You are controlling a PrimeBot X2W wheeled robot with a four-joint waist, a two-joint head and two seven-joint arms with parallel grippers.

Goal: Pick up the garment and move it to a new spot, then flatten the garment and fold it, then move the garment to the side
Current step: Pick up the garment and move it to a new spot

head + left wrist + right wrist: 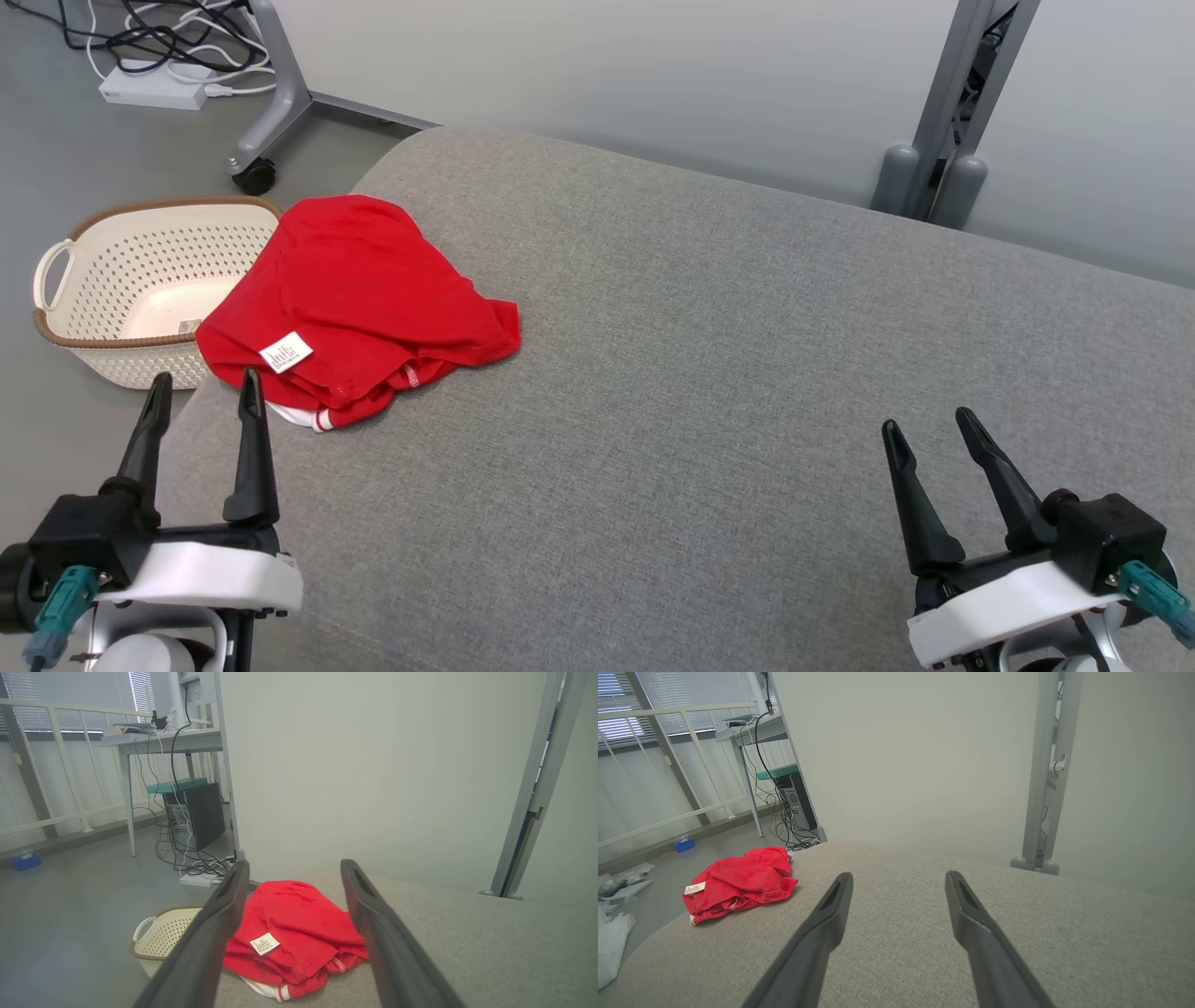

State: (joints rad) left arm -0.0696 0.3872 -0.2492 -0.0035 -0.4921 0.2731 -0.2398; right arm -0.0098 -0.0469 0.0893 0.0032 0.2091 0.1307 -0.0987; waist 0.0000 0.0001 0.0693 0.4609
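The head camera is looking forward and down onto the grey woven-fabric padded surface (700, 373), framing the crumpled red cloth garment (355, 289) at 10 o'clock. Both wrist cameras are facing low across this surface toward the plain pale wall (373, 765), the left one near the garment, the right one well apart. All three views are sharing the garment.

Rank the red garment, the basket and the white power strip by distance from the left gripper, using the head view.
1. Nearest: red garment, just ahead of the left gripper.
2. Next: basket, on the floor, left.
3. Farthest: white power strip, far back on the floor.
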